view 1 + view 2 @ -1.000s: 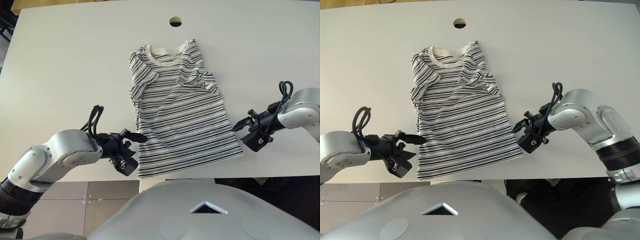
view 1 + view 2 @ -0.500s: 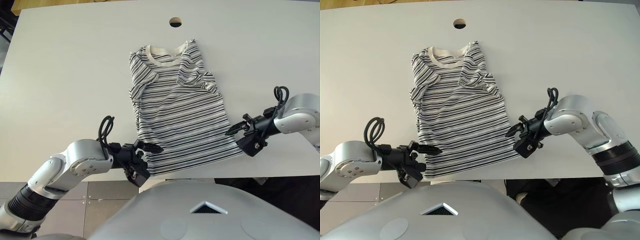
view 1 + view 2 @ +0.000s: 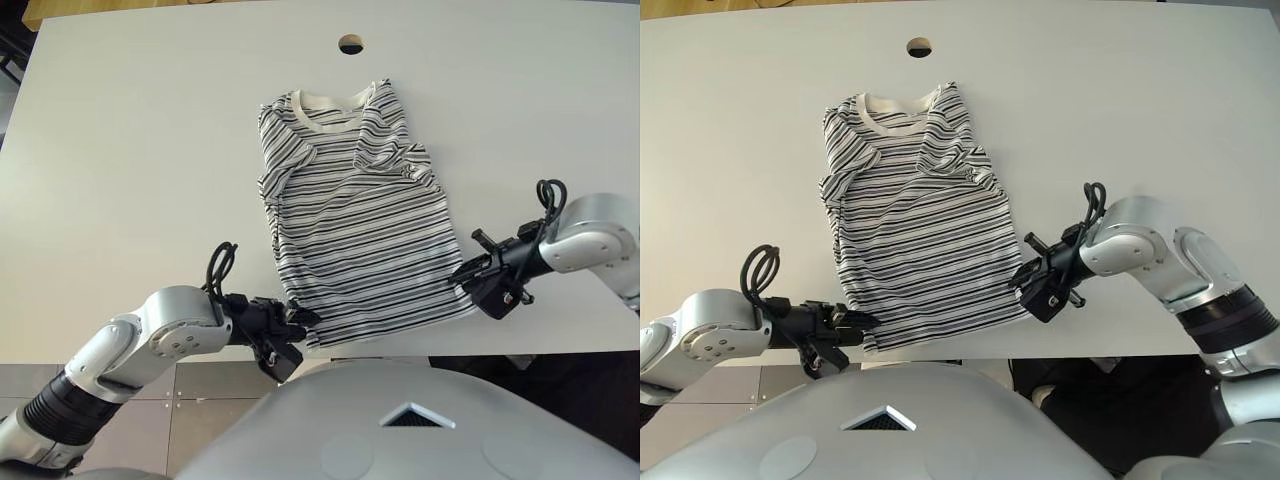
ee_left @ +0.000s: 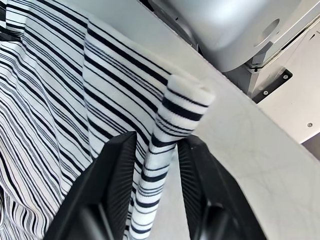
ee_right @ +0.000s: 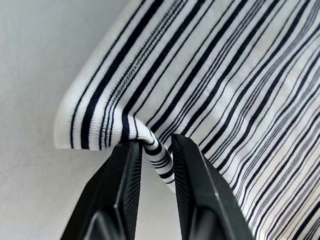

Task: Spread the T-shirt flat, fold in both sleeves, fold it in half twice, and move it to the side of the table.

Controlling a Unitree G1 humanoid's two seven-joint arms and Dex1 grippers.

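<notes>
Striped T-shirt (image 3: 350, 215) at the middle of the desk (image 3: 140, 150), sleeves apparently folded in (collar at the far end). The left gripper (image 3: 300, 322) and right gripper (image 3: 466, 272) have jaws closing on the near hem corners, presumably to pull the hem nearer and straighten the shirt.

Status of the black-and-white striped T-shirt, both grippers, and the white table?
Black-and-white striped T-shirt: lying on the table, sleeves folded in, creased at the chest, both near hem corners being pinched.
Left gripper: closing on the near left hem corner.
Right gripper: closing on the near right hem corner.
White table: bearing the shirt.
</notes>
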